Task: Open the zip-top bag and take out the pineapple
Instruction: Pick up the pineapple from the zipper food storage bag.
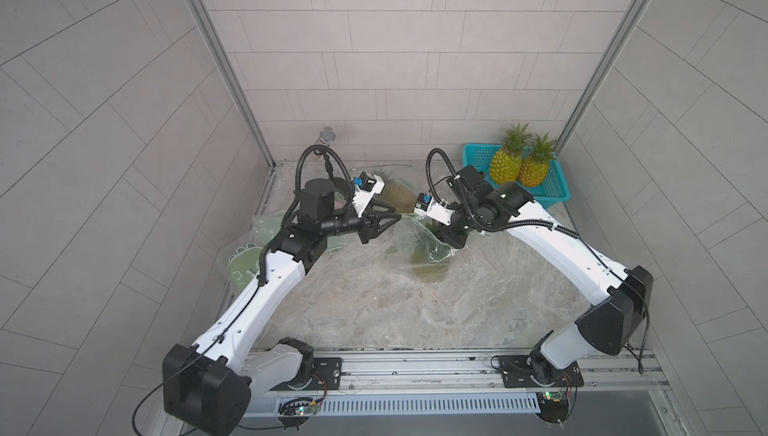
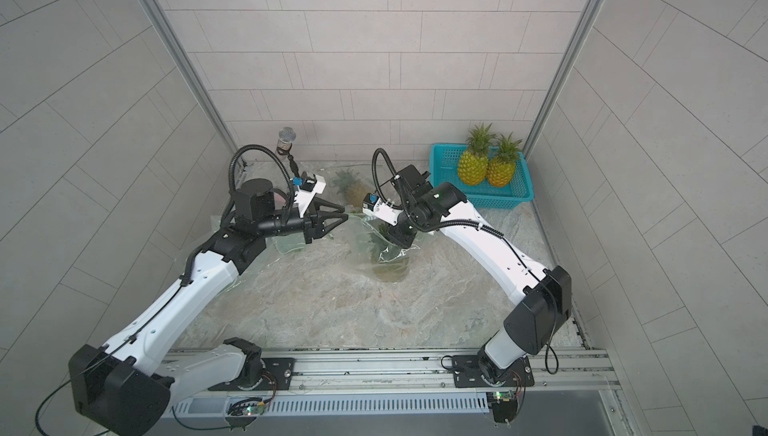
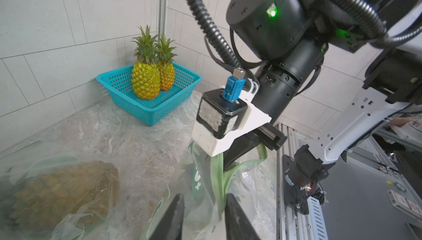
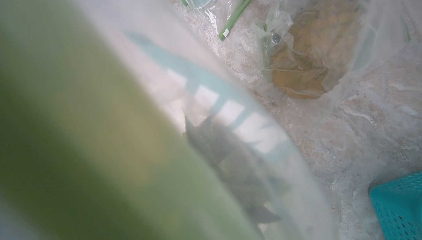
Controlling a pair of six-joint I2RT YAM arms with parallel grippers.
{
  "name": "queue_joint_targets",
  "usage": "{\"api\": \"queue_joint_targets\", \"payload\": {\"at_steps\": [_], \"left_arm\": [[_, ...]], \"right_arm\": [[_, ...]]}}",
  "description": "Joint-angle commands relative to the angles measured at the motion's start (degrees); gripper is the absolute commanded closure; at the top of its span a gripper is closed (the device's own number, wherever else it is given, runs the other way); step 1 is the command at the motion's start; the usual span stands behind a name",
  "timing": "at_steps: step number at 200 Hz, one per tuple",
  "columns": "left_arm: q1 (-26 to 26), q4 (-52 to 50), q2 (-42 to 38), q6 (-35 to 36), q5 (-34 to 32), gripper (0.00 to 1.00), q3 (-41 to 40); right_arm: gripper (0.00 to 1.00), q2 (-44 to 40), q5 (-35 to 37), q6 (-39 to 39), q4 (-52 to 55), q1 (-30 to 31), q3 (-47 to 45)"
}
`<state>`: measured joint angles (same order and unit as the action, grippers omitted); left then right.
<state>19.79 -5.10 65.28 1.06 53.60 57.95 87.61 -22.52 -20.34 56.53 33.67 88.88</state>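
2 fingers of the left gripper stand apart, with the green zip edge of the zip-top bag between them. The pineapple sits inside that bag on the table, just under the right gripper, which dips into the bag's mouth. Its jaws are hidden, so I cannot tell their state.

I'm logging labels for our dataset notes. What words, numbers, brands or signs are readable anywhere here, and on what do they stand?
Nothing reads whole.
Zip-top bag, white print on its green patch: a few folded characters, not readable.
In the right wrist view, white letters on the bag's pale blue band: too blurred.
Cards on the grey surface past the rail: too small.
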Motion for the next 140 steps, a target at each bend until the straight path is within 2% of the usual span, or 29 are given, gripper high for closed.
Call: {"api": "queue_joint_targets", "payload": {"at_steps": [1, 15, 71, 115, 140], "left_arm": [[-0.01, 0.57, -2.12, 0.02, -1.86, 0.56, 0.23], [-0.34, 0.62, -2.59, -2.03, -4.09, 0.51, 0.53], [-1.58, 0.49, -3.59, -14.52, -18.88, 0.49, 0.70], [-1.85, -0.88, -7.16, -21.45, -29.12, 0.46, -3.22], [-1.88, -1.14, -8.58, -27.87, -33.88, 0.44, -6.07]], "right_arm": [[1.00, -5.51, -1.66, 2.94, -6.27, -0.77, -2.64], [1.00, -8.39, -3.83, 4.70, -10.72, -1.81, -5.21], [1.00, -16.38, -9.19, 13.06, -22.76, -6.56, -10.33], [1.00, -20.34, -12.23, 17.32, -26.74, -9.03, -10.66], [1.00, -21.73, -13.28, 19.33, -29.09, -9.51, -11.05]]}}
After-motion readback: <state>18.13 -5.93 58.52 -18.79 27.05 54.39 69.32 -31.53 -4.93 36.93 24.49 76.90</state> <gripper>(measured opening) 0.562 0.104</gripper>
